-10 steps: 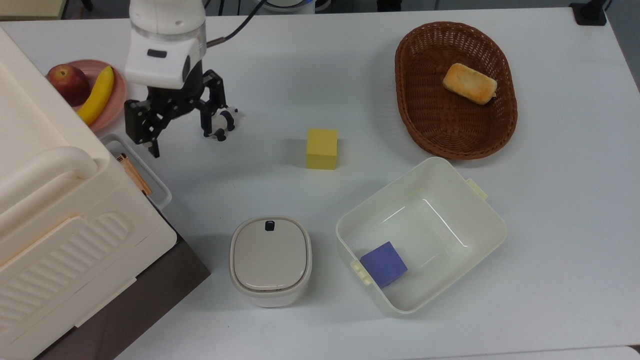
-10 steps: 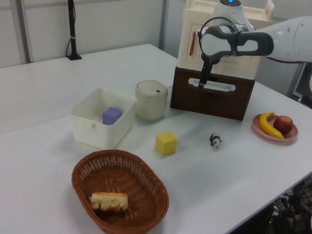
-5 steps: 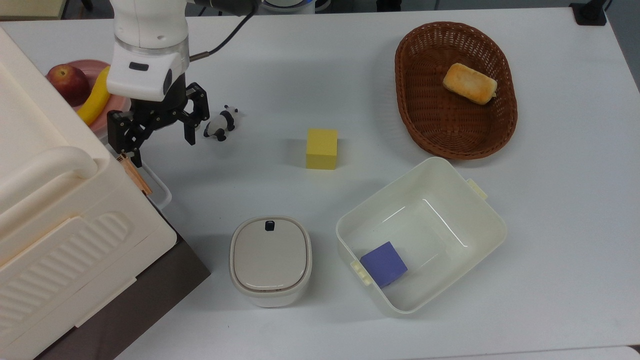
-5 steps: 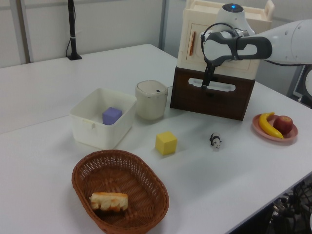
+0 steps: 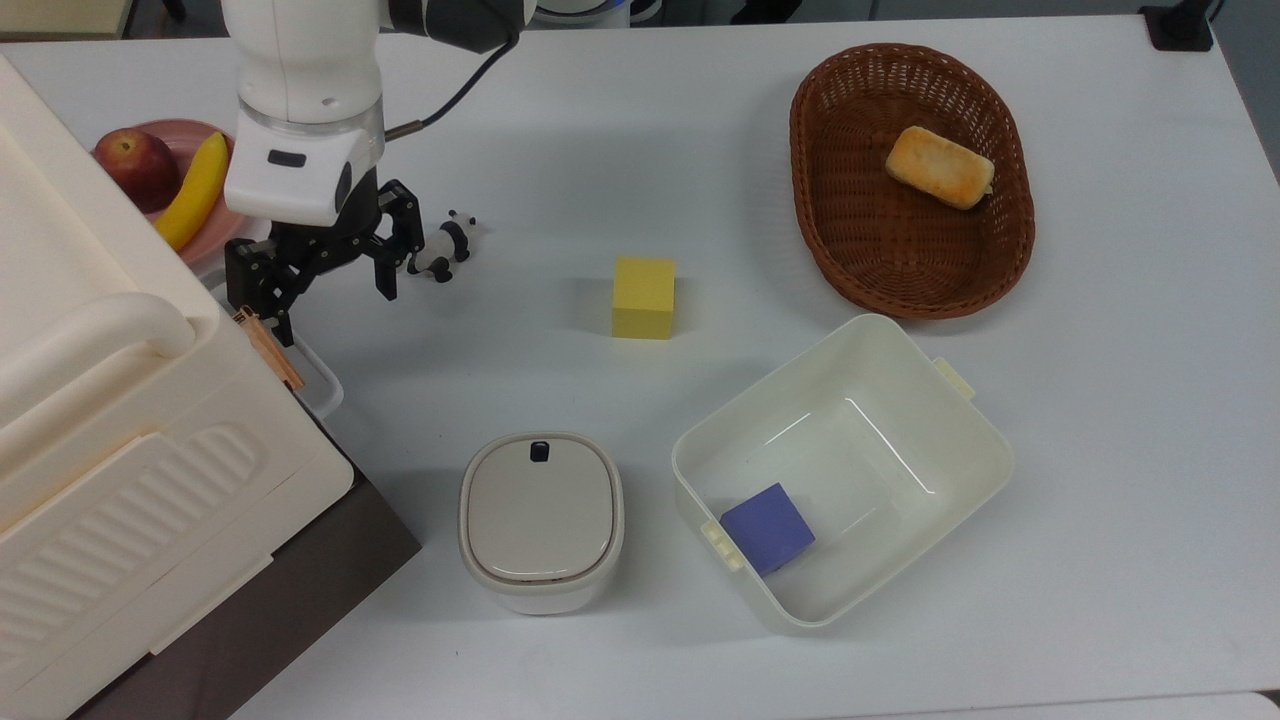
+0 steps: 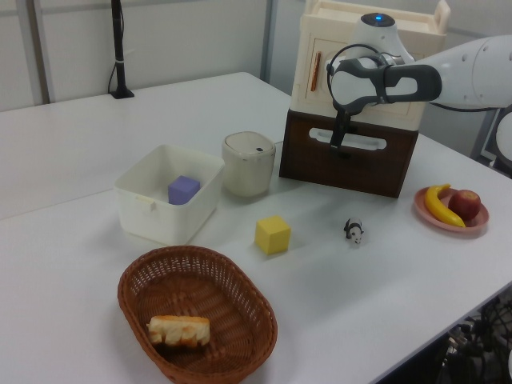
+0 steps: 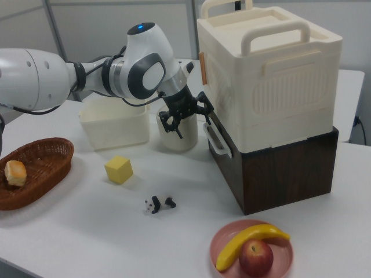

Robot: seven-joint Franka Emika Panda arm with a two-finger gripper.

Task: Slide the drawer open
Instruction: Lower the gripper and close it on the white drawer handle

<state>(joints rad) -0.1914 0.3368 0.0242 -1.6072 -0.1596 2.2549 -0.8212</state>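
One main risk: pincer (image 5: 318,282), fingers spread, empty, beside drawer (image 6: 346,160) handle (image 5: 318,372); misaligned closing could miss loop, knock panda toy (image 5: 440,250).

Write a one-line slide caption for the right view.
Robot arm's open gripper hovers at the white loop handle of the dark-fronted drawer, which looks closed; a cream cabinet sits on top.

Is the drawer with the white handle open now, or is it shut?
Shut. The drawer has its dark front flush with the wooden box; the open gripper is at its white handle.
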